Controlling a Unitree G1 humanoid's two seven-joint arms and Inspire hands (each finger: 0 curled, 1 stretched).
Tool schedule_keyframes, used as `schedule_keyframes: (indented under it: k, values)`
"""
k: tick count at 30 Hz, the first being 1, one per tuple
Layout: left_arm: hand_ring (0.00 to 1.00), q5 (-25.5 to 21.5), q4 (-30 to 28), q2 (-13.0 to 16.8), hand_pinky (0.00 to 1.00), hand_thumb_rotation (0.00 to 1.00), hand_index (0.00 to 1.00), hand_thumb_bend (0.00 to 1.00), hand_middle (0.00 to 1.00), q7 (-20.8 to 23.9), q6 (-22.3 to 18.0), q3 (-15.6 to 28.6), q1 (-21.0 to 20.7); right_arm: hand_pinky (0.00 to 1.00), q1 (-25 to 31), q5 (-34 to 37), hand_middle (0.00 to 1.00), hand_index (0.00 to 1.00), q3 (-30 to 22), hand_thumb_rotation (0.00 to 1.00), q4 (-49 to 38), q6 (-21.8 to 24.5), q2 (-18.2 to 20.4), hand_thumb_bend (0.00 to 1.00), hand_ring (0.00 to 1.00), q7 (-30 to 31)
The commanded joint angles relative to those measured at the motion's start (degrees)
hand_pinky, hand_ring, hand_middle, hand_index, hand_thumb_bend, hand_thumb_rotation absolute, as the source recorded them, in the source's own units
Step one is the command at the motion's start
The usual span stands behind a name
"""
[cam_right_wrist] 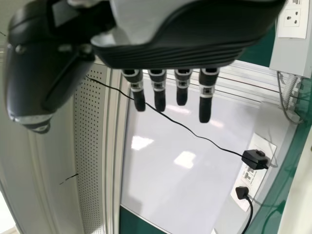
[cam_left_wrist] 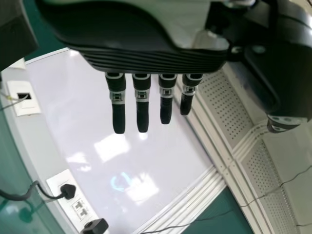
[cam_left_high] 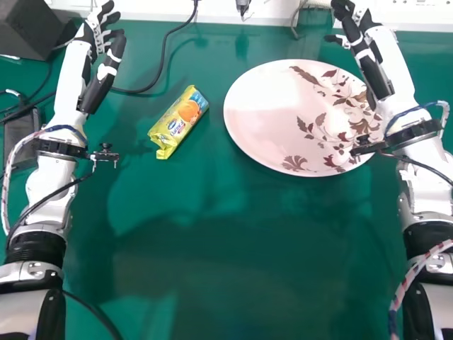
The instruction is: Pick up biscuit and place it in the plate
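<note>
In the head view, a yellow biscuit packet of shiny wrapper with blue and orange print is lying on the smooth green tabletop, left of a large round pale-pink plate with brown and dark-red leaf patterns. The packet is resting flat and aslant, its far end pointing rightward, and is staying clear of the plate's rim. The black-and-white left hand is hanging at the far left, released and grasping nothing. The matching right hand is hovering at the far right, near the plate's right side, likewise released and empty. A black cable is curving across the far part of the tabletop between the left hand and the plate.

In the left wrist view, the left hand is stretching its dark fingers out straight, in front of a glossy white board.

In the right wrist view, the right hand is extending straight fingers too, with a thin black wire running behind them.
</note>
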Motion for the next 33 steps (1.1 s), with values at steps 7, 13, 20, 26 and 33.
schedule_keyframes:
  k: [7, 13, 20, 26, 33]
  values:
    - [0.85, -14.2, 0.5, -0.9, 0.77, 0.56, 0.98, 0.84, 0.94, -12.4, 0.2, 0.4, 0.4, 0.84, 0.7, 0.4, 1.00, 0.99, 0.1, 0.32, 0.2, -0.4, -0.4, 0.88, 0.97, 0.2]
    - [0.85, -33.6, 2.1, -3.1, 0.76, 0.56, 0.98, 0.84, 0.94, -32.0, 9.7, 4.9, -2.2, 0.84, 1.0, 0.2, 1.00, 0.99, 0.2, 0.30, -0.3, -0.1, -0.3, 0.89, 0.97, 0.0]
    - [0.86, -38.3, 1.3, -3.7, 0.77, 0.56, 0.98, 0.85, 0.94, -38.1, 14.1, 7.6, -2.6, 0.84, 0.9, 0.8, 1.00, 0.99, 0.0, 0.31, -0.2, 0.1, -0.4, 0.90, 0.97, 0.5]
    - [0.85, -39.8, 0.3, -4.2, 0.76, 0.55, 0.97, 0.84, 0.93, -40.6, 17.1, 8.8, -2.7, 0.83, 0.9, 0.6, 1.00, 0.99, 0.1, 0.32, -0.3, -0.1, -0.5, 0.91, 0.96, 0.4]
    - [0.86, -42.0, 1.8, -4.0, 0.78, 0.54, 0.98, 0.84, 0.94, -45.6, 19.1, 10.8, -3.5, 0.86, 1.0, 1.0, 1.00, 1.00, 0.1, 0.33, -0.7, 0.5, -0.2, 0.88, 0.98, 0.6]
